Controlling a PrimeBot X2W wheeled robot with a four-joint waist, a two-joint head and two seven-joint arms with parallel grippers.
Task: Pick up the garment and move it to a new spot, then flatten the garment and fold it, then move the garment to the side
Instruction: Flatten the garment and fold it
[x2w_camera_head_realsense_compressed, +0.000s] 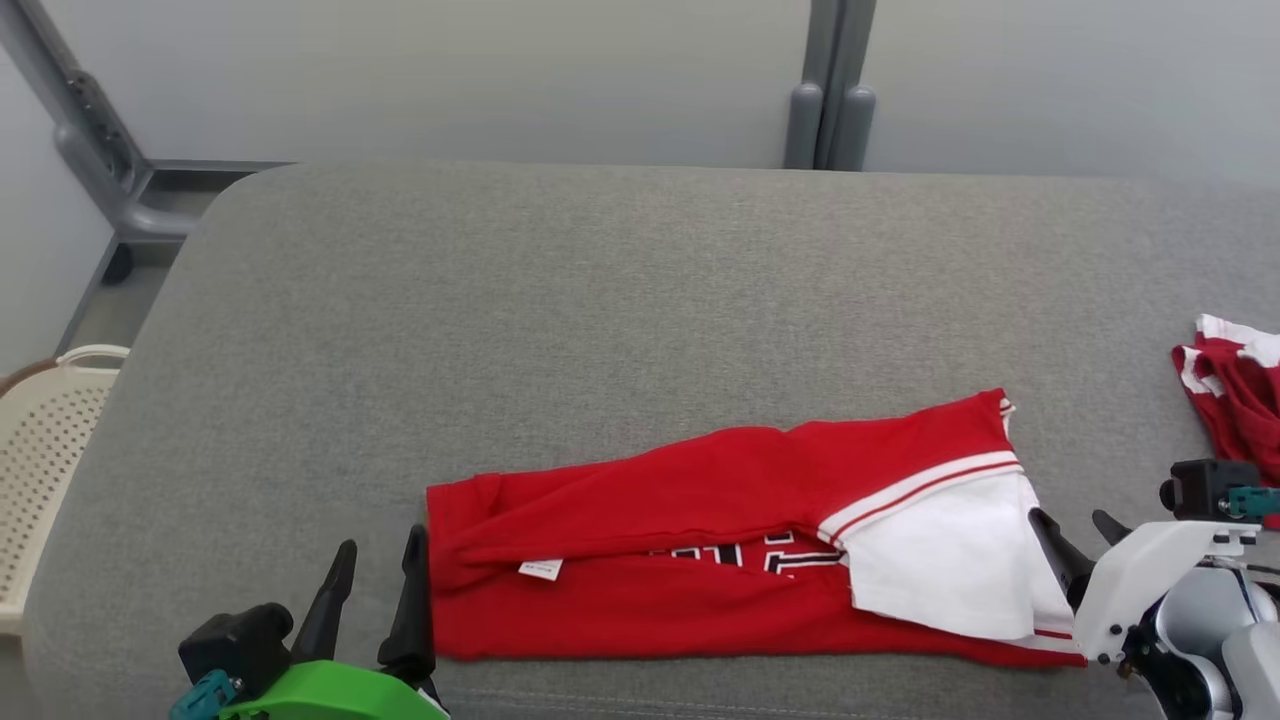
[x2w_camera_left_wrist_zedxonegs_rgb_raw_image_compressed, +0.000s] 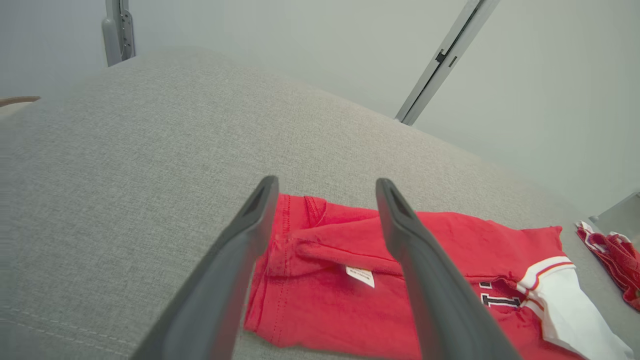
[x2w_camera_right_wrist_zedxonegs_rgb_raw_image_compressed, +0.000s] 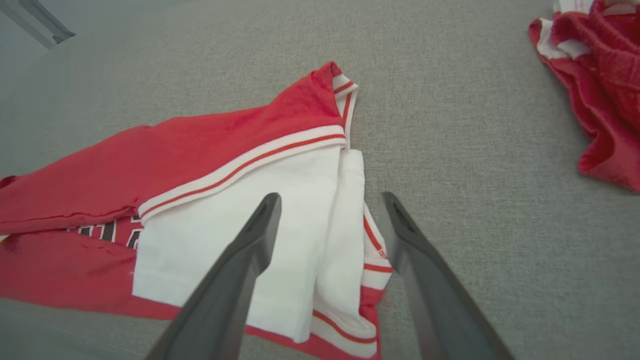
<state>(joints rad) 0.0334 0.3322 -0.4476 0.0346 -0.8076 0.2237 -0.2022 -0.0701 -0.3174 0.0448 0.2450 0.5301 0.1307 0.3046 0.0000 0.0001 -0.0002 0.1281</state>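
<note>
Folding looks roughly half done: the red-and-white jersey (x2w_camera_head_realsense_compressed: 700, 560) lies folded lengthwise at 6 o'clock on the grey cushion (x2w_camera_head_realsense_compressed: 600, 300), with the left gripper (x2w_camera_head_realsense_compressed: 380, 542) at 7 o'clock and the right gripper (x2w_camera_head_realsense_compressed: 1070, 516) at 4 o'clock, fingers wide and empty, and the move aside not yet done.

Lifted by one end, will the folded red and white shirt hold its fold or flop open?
Probably flops: the red and white shirt is thin cloth lying in soft creases, so one lifted end would likely droop and unfold. Pushed over the textured grey cushion, it would likely bunch rather than slide. Lying so flat, it looks light for its size.
</note>
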